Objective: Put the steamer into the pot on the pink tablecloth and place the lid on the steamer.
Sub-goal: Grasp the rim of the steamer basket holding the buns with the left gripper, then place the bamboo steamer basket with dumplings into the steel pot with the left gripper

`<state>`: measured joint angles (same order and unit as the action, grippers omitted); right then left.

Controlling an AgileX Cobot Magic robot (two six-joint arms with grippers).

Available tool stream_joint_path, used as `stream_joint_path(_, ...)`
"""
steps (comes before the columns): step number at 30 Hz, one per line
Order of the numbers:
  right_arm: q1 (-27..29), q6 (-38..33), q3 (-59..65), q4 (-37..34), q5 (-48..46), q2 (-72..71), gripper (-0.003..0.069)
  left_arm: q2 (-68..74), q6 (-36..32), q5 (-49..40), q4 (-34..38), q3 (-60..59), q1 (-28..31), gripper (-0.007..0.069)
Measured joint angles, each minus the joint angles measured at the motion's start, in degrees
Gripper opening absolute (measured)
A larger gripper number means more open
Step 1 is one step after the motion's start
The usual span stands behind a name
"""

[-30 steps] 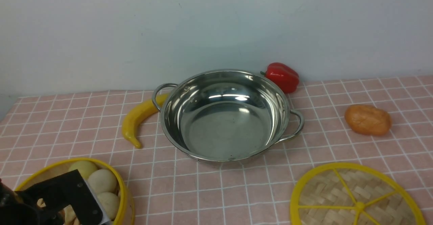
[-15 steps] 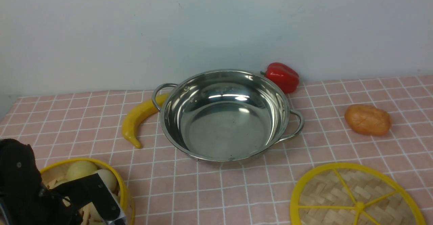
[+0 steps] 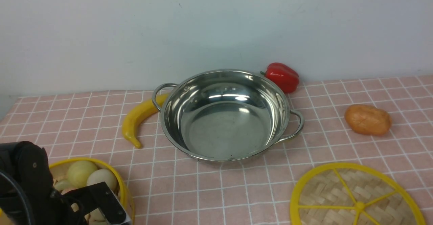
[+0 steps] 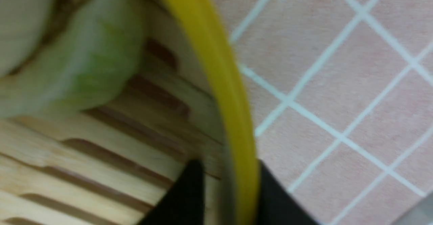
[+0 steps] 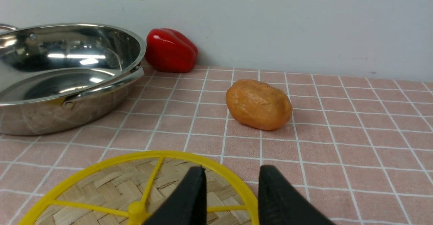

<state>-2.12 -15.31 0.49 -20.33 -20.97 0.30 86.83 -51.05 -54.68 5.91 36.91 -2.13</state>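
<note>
The steamer (image 3: 101,165), a yellow-rimmed bamboo basket of pale buns, sits at the front left corner of the pink tablecloth (image 3: 236,191). My left gripper (image 3: 110,213) is at its near right side. In the left wrist view its black fingers (image 4: 192,191) pinch the yellow rim (image 4: 216,66), one inside the basket and one outside. The empty steel pot (image 3: 225,116) stands mid-table. The lid (image 3: 355,198), a flat woven disc with yellow spokes, lies front right. My right gripper (image 5: 231,174) hovers part open at the lid's (image 5: 135,191) near side, holding nothing.
A yellow banana (image 3: 137,118) lies against the pot's left handle. A red pepper (image 3: 282,76) sits behind the pot by the wall. An orange potato-like lump (image 3: 368,119) lies right of the pot, beyond the lid.
My left arm has lowered, bringing its fingers down astride the steamer's rim, and the jaws have narrowed onto it. The steamer, pot and lid have stayed put.
</note>
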Motion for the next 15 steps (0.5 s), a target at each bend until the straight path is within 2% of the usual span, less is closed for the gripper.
stream_joint_path(1, 0.0, 0.0, 0.0, 0.0, 0.0, 0.0, 0.0242, 0.0, -0.2, -0.5, 0.0, 0.1, 0.0, 0.0059)
stream_joint_path(2, 0.0, 0.0, 0.0, 0.0, 0.0, 0.0, 0.0242, 0.0, -0.4, -0.5, -0.1, 0.1, -0.1, 0.0043)
stream_joint_path(8, 0.0, 0.0, 0.0, 0.0, 0.0, 0.0, 0.0242, -1.1, -0.6, -3.4, -2.5, 2.7, -0.2, 0.0037)
stream_joint_path(15, 0.0, 0.0, 0.0, 0.0, 0.0, 0.0, 0.0242, -5.7, 0.7, -14.8, -7.2, 18.2, -2.1, 0.0032)
